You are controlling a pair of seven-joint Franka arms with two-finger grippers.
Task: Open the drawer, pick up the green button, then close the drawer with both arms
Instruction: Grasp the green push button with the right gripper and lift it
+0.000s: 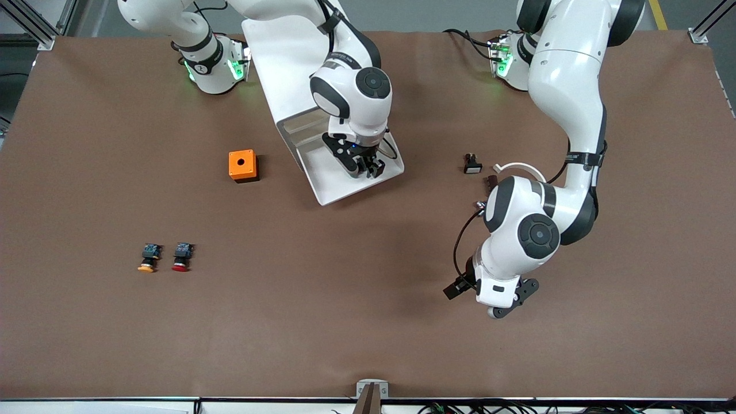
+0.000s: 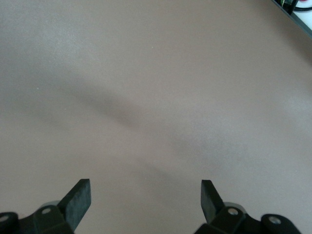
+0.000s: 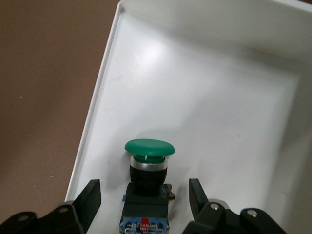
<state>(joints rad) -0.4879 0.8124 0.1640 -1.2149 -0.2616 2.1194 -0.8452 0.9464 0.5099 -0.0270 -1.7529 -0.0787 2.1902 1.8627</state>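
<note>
Button [image 3: 147, 183], green cap and all, lies inside the pulled-out drawer [image 1: 322, 187], and the right gripper [image 1: 361, 165] is right down on it! In the right wrist view the body sits squarely between the 2 fingers [image 3: 90, 201], its long axis running straight out ahead with the cap leading, pointing deeper into the tray. Those fingers stand apart, one on each flank of the black-and-blue body, not visibly touching it; a straight squeeze looks like all that's needed. The right arm is clearly the nearer one. Over bare table [image 2: 156, 87] toward the left arm's end, well apart from the drawer, the left gripper [image 2: 145, 197] waits, fingers spread wide and holding nothing.
</note>
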